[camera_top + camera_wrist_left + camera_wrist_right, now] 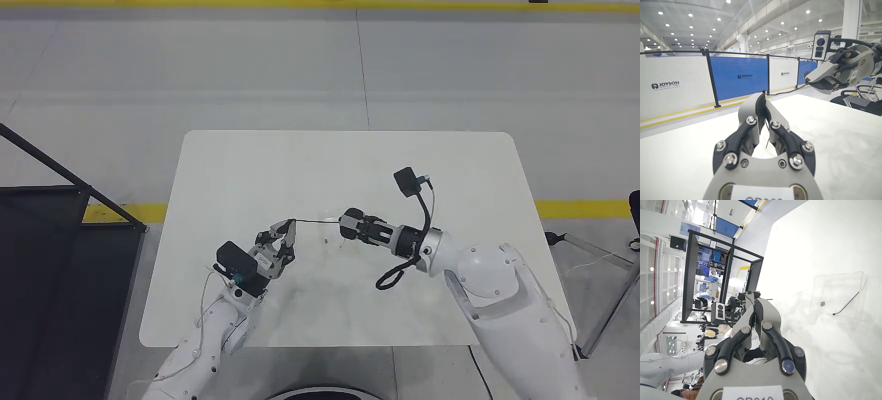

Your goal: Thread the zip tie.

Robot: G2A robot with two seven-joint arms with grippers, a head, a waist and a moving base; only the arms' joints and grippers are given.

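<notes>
A thin black zip tie (315, 221) stretches above the white table (450, 180) between my two grippers. My left gripper (288, 236) is shut on one end. In the left wrist view the tie's square head pokes up above that gripper's fingertips (763, 100) and a short tail hangs down below them. From there the strap (785, 92) runs across to my right gripper (806, 81), which is shut on the other end. The right wrist view shows the right gripper (752, 298) closed, with a short black tip of the tie (769, 298) sticking out beside it.
A clear plastic tray (840, 283) lies flat on the table past the right gripper, holding a second black zip tie (847, 303) and a small brown speck. A black frame (40, 250) stands off the table's left edge.
</notes>
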